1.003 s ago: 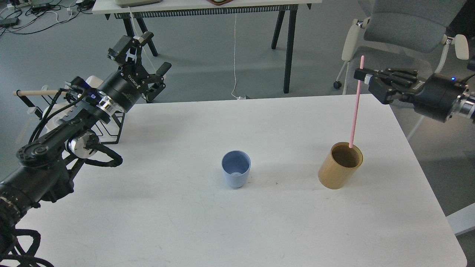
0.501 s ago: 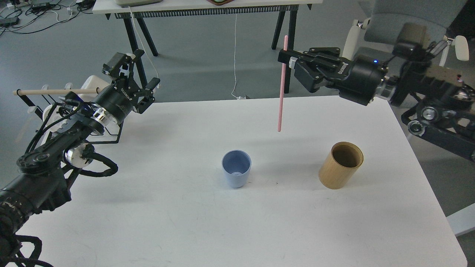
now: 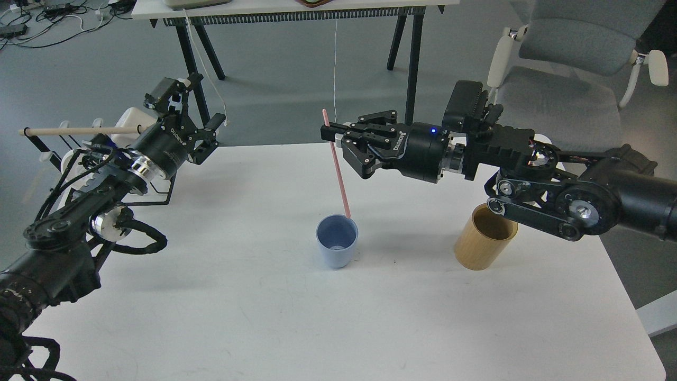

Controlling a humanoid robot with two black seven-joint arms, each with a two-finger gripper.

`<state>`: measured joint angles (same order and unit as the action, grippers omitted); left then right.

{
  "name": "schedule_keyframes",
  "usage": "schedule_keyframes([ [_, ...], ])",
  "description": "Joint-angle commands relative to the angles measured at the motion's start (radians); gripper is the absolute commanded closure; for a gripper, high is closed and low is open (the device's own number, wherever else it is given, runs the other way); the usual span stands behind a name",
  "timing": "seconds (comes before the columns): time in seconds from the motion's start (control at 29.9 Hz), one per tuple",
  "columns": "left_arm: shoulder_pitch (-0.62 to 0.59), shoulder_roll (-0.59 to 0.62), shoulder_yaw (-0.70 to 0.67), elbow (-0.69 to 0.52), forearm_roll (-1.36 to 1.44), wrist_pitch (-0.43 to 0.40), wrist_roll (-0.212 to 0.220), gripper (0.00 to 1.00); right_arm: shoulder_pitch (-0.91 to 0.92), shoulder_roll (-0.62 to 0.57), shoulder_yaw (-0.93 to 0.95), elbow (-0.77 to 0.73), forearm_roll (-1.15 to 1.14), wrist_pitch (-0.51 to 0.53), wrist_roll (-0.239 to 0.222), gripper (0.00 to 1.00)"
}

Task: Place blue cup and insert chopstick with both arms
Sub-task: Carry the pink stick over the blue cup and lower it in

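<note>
The pale blue cup (image 3: pixel 337 247) stands upright in the middle of the white table (image 3: pixel 264 317). My right gripper (image 3: pixel 333 136) is shut on the upper part of the pink chopstick (image 3: pixel 338 174), which hangs slightly tilted with its lower tip at the cup's far rim. My left gripper (image 3: pixel 186 108) is open and empty above the table's far left corner, well away from the cup.
A tan wooden cylinder (image 3: pixel 485 244) stands to the right of the cup, partly under my right arm. A black wire rack with a pale wooden rod (image 3: pixel 79 130) and white cups sits at the far left. A chair (image 3: pixel 571 58) stands behind the table.
My right gripper has carried the pink chopstick out of the tan cylinder, left across the table and down to the blue cup's rim. My left arm has drawn back slightly.
</note>
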<state>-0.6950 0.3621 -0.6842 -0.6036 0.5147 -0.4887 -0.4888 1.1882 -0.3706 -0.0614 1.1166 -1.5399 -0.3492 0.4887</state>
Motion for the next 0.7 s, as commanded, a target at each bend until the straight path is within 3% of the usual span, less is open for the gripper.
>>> schedule_keyframes([
  [0.0, 0.0, 0.0, 0.0, 0.001, 0.001, 0.0, 0.0, 0.03, -0.016, 0.041, -0.012, -0.027, 0.0, -0.011, 0.0, 1.0],
  [0.3, 0.005, 0.0, 0.0, 0.002, 0.001, 0.0, 0.0, 0.02, -0.041, 0.102, -0.021, -0.075, 0.0, -0.013, 0.0, 0.98],
  [0.37, 0.006, 0.0, 0.0, 0.002, 0.001, 0.0, 0.0, 0.02, -0.05, 0.104, -0.021, -0.075, 0.0, -0.011, 0.0, 0.85],
  [0.43, 0.006, 0.0, 0.0, 0.002, 0.001, 0.0, 0.0, 0.02, -0.058, 0.102, -0.021, -0.074, 0.001, -0.013, 0.0, 0.65],
  [0.67, 0.006, 0.0, -0.001, 0.002, 0.001, 0.0, 0.0, 0.02, -0.062, 0.084, -0.012, -0.067, 0.017, -0.014, 0.0, 0.19],
])
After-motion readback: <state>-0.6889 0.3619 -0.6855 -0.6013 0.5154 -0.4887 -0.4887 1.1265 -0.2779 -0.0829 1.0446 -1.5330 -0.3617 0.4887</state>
